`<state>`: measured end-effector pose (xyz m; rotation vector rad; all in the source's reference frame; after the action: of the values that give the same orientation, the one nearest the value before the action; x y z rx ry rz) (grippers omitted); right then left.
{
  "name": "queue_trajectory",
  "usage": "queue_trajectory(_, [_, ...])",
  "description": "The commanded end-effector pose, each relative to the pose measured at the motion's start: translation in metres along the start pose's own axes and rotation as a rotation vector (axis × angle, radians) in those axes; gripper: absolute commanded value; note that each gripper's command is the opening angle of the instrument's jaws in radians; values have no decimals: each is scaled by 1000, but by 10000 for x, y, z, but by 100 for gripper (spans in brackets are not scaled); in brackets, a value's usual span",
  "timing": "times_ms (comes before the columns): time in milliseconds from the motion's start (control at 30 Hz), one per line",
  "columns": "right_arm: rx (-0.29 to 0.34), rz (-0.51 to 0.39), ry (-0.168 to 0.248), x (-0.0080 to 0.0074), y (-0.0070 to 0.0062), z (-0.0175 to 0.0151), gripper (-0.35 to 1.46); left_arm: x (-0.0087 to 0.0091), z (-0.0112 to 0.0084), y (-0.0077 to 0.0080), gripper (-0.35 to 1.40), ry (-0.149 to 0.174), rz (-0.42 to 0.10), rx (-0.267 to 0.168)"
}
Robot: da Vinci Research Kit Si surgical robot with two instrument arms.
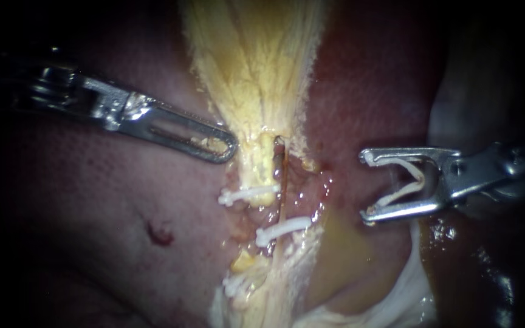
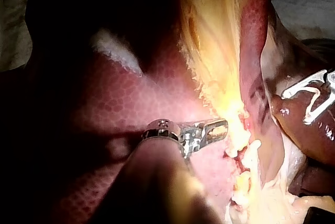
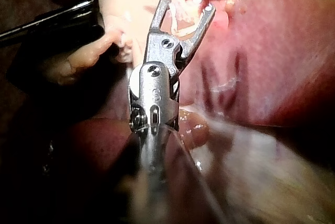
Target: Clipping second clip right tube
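The yellow gallbladder (image 1: 256, 67) narrows down to two tubes, a pale yellow one (image 1: 261, 161) and a thin dark one (image 1: 284, 179) to its right. A white clip (image 1: 247, 194) crosses the left tube, and another white clip (image 1: 282, 229) sits lower on the right side. A third clip (image 1: 238, 284) lies below them. My left instrument (image 1: 232, 146) (image 2: 222, 129) is shut on the gallbladder's edge. My right instrument (image 1: 369, 185) (image 3: 187, 1) (image 2: 306, 96) stands apart to the right of the tubes, its jaws wide and holding an open white clip (image 1: 405, 182).
Dark red liver (image 1: 92, 200) surrounds the tubes, with a small red spot (image 1: 160, 234) at lower left. Whitish tissue (image 1: 408, 291) lies below my right instrument. In the right wrist view a dark shaft (image 3: 52, 20) crosses beside the jaws.
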<state>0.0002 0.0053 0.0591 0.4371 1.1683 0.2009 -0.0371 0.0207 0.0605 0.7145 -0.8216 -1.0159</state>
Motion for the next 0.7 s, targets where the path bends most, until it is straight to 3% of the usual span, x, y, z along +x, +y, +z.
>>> queue_trajectory(33, [0,0,0,0,0,0,50,-1,-2,0,-35,1,0,1])
queue_trajectory(133, [0,0,0,0,0,0,50,-3,-10,-1,-35,4,0,6])
queue_trajectory(300, [-1,0,0,0,-1,0,50,-15,-39,-5,-35,0,-7,-2])
queue_trajectory(500, [-1,0,0,0,-1,0,50,-31,-80,-11,-35,-41,-21,-5])
queue_trajectory(700, [-2,1,0,1,-1,2,50,-31,-88,-10,-35,-49,-24,-10])
